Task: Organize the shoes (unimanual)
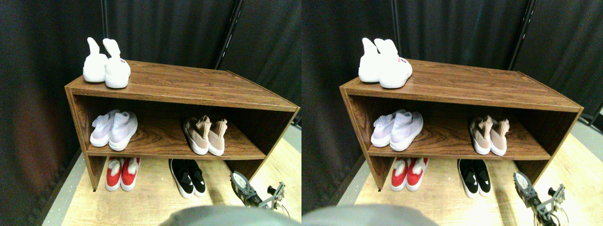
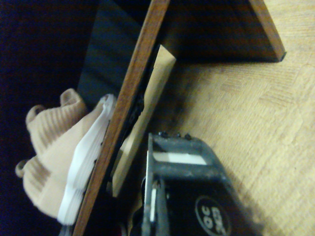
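The shoes (image 1: pixel 205 135) are a beige-tan knit pair with white soles. They stand side by side on the right part of the rack's middle shelf (image 1: pixel 165 141), heels toward me. In the wrist view the shoes (image 2: pixel 54 157) show behind the shelf's front edge (image 2: pixel 129 110). My right gripper (image 1: pixel 242 184) is low over the floor in front of the rack's right end, below the shoes and apart from them. It holds nothing that I can see.
A wooden shoe rack (image 1: pixel 188 84) stands against dark curtains. An all-white pair (image 1: pixel 106 66) stands on its top left and a pale lilac-white pair (image 1: pixel 114 129) on the middle shelf's left. On the floor beneath are a red pair (image 1: pixel 121 173) and a black pair (image 1: pixel 187 176).
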`<state>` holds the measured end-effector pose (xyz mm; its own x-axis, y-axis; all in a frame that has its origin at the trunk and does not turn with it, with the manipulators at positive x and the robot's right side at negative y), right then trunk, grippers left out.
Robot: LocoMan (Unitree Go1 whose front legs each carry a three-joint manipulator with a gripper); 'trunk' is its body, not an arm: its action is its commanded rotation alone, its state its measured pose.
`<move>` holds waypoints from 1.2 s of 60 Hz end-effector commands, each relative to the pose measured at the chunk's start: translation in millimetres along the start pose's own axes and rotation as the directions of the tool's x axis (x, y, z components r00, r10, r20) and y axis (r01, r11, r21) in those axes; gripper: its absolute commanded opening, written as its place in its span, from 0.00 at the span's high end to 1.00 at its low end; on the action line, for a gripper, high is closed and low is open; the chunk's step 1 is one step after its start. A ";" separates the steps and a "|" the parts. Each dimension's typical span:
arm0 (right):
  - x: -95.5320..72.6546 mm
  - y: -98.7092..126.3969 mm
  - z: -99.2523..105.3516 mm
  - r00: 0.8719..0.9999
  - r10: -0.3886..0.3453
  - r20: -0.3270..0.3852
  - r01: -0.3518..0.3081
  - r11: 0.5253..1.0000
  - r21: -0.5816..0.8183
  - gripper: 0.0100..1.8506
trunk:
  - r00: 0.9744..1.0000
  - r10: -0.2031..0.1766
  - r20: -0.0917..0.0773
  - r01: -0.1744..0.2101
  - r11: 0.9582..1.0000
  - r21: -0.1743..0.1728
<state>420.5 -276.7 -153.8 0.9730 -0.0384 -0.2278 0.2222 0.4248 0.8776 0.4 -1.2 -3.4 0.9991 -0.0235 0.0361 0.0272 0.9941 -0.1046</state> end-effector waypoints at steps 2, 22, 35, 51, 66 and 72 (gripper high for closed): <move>-17.7 19.3 4.7 0.997 0.080 -0.002 -0.080 0.997 -0.002 0.97 | 1.000 -0.004 0.024 0.004 1.000 0.002; -67.3 53.2 15.3 0.957 0.289 -0.017 -0.289 0.957 0.002 0.97 | 0.996 -0.036 0.084 0.034 0.999 0.029; -89.2 79.1 15.8 0.920 0.391 0.026 -0.387 0.918 -0.090 0.97 | 0.993 -0.045 0.106 0.042 0.999 0.035; -85.2 91.0 2.6 0.911 0.412 0.003 -0.411 0.910 -0.057 0.97 | 0.994 -0.048 0.101 0.044 0.998 0.032; -79.0 91.9 -7.6 0.922 0.388 -0.010 -0.388 0.922 -0.013 0.97 | 0.995 -0.045 0.087 0.042 0.999 0.029; -75.8 88.9 -7.8 0.922 0.388 -0.011 -0.388 0.921 -0.021 0.97 | 0.996 -0.043 0.079 0.041 0.999 0.026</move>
<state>364.3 -229.9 -66.5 0.9871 0.1349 0.0866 -0.1366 0.4246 0.8950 -1.6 -2.0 -3.0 0.9890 -0.0646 0.1332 0.0738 0.9951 -0.0659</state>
